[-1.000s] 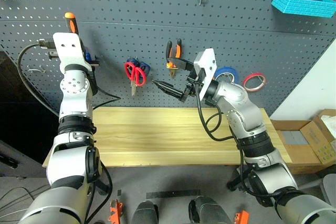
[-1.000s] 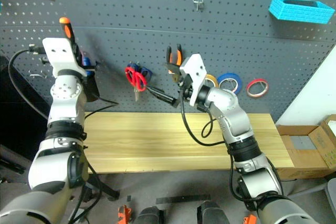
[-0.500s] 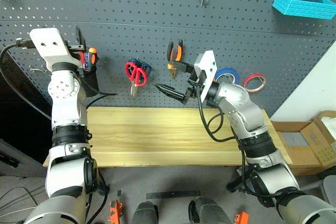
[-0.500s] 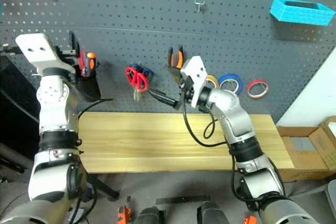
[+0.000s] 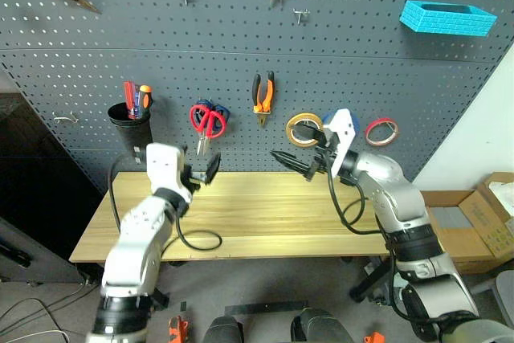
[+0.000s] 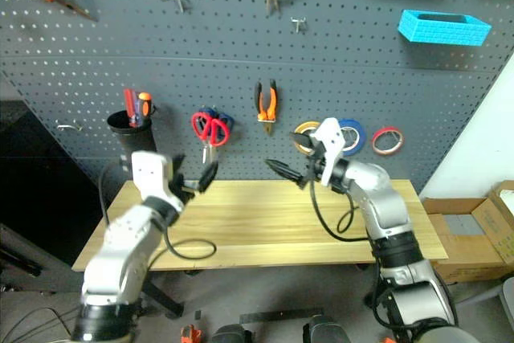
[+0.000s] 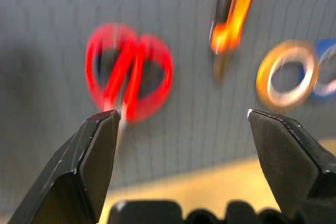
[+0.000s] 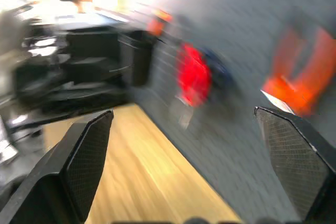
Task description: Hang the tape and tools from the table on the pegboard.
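While table (image 5: 265, 214) lies bare | blue bin (image 5: 446, 18) (high) on pegboard (image 5: 361, 78)

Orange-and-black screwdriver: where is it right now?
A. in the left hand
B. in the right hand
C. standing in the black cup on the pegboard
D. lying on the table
C: its orange-and-black handle sticks up out of the black cup hung on the pegboard, beside a red one.

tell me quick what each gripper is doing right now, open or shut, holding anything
Left gripper: jaws open, holding nothing.
Right gripper: jaws open, holding nothing.
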Motion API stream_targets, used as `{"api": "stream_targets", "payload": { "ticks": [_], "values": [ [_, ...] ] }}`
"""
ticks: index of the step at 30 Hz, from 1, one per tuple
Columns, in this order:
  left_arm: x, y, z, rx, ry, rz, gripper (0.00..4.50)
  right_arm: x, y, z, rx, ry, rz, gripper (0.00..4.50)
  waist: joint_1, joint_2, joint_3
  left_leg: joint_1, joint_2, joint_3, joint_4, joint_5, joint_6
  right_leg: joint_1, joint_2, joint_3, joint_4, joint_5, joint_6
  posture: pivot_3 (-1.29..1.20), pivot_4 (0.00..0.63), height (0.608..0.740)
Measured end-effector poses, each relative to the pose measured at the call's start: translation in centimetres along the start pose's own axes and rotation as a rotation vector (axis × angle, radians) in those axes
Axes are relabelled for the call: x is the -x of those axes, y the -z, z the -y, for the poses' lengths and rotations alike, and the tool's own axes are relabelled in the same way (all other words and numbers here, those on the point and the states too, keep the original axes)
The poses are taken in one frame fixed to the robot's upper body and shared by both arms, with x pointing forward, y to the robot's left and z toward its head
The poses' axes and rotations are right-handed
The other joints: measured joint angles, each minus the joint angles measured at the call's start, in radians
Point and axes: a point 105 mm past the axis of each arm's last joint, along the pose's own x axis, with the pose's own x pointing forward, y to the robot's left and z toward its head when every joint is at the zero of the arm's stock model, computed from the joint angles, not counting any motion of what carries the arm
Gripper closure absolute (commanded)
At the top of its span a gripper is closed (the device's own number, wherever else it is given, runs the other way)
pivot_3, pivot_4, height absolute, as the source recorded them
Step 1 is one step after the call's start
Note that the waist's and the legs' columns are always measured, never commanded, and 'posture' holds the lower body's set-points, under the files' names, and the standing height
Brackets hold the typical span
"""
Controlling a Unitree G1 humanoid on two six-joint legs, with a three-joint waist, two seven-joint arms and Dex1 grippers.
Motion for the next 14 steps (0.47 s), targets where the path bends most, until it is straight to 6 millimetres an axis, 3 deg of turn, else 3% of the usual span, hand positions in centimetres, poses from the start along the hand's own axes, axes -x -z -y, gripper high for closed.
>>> {"api": "stream_targets", "payload": {
  "ticks": [3, 5, 8, 11, 14],
  "values": [
    [0.6, 1.3, -1.4, 0.011, -0.041, -0.023, 0.35, 2.2, 2.4, 2.4, -0.059, 0.132, -0.042, 0.00, -0.003, 0.003, 0.000, 0.000, 0.000, -0.001, 0.000, 0.000, 0.000, 0.000, 0.000, -0.002, -0.006, 0.000, 0.000, 0.01, 0.000, 0.740],
    [0.9, 1.9, -2.3, 0.007, -0.053, -0.034, 0.35, 3.9, 4.0, 3.9, -0.067, 0.209, -0.082, 0.00, -0.012, 0.012, -0.006, -0.001, 0.000, -0.005, -0.002, -0.001, 0.000, 0.002, 0.000, -0.005, -0.019, 0.000, 0.000, 0.01, 0.000, 0.740],
    [1.9, 3.2, -4.5, 0.004, -0.083, -0.065, 0.35, 7.8, 7.5, 6.1, -0.090, 0.323, -0.178, 0.00, -0.027, 0.021, -0.012, -0.001, 0.000, -0.002, -0.002, -0.001, 0.000, 0.009, -0.003, -0.004, -0.028, 0.001, 0.001, 0.00, 0.000, 0.740],
    [2.8, 4.0, -6.1, -0.013, -0.097, -0.091, 0.35, 9.9, 9.4, 6.4, -0.114, 0.349, -0.231, 0.00, -0.037, 0.021, -0.012, -0.001, -0.003, 0.002, -0.002, -0.001, 0.000, 0.009, -0.009, -0.004, -0.028, 0.002, 0.004, -0.01, 0.000, 0.740],
    [3.2, 4.4, -6.7, -0.012, -0.076, -0.106, 0.35, 10.6, 9.5, 6.7, -0.105, 0.346, -0.234, 0.00, -0.052, 0.020, -0.012, -0.001, -0.003, 0.003, -0.003, -0.001, 0.001, 0.009, -0.009, -0.004, -0.028, 0.003, 0.005, -0.01, 0.000, 0.740]
  ]
}}
